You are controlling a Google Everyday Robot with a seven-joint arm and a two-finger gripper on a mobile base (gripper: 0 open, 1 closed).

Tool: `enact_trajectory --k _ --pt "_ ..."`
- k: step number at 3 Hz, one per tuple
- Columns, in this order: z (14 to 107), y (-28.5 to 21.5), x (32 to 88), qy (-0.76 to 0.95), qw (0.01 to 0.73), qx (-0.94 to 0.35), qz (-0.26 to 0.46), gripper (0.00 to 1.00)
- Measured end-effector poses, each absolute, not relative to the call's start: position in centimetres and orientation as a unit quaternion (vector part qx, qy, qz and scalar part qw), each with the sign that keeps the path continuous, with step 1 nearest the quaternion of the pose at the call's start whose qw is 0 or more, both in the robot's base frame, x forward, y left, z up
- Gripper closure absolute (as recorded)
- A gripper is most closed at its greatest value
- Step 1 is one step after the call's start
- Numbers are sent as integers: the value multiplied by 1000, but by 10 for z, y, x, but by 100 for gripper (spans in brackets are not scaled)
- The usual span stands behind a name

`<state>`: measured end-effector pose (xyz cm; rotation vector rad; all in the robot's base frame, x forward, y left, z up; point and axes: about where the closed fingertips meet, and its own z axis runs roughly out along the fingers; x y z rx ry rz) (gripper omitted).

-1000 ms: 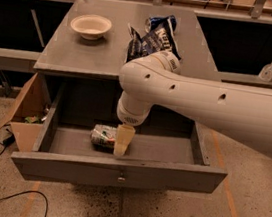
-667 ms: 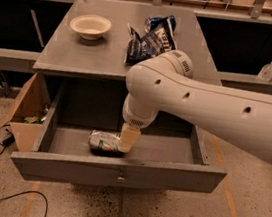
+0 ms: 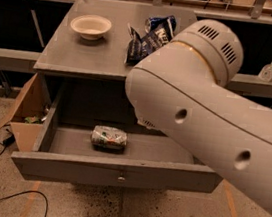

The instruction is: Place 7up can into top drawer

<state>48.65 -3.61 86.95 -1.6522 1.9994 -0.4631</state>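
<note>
Gripper: hidden behind the white arm (image 3: 202, 104), whose bulky housing fills the right and centre of the camera view above the drawer. Whether the jaws are open or closed cannot be told.

7up can (image 3: 109, 137): a small silvery-white can with green and red markings on its side, its wall slightly dented. It lies on its side on the floor of the top drawer (image 3: 67, 166), left of centre and nearer the front panel than the back. Its long axis runs left to right, roughly parallel to the drawer front. Which end is the top cannot be told. Nothing touches it, and the arm housing stands above it and to its right.

Top drawer: pulled fully out, grey and shallow, with a small round knob (image 3: 121, 178) at the centre of its flat front panel.

Worktop (image 3: 83, 52): above the drawer, it carries a white bowl (image 3: 90, 26) at the left, and a dark crumpled snack bag (image 3: 145, 43) with a dark blue can (image 3: 160, 22) just behind it.

Surroundings: an open cardboard box (image 3: 24, 110) stands against the cabinet's left side.
</note>
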Motion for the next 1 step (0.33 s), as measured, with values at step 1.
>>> enact_trajectory --k 1 --pt "901 -50 481 732 261 -591 -216 69"
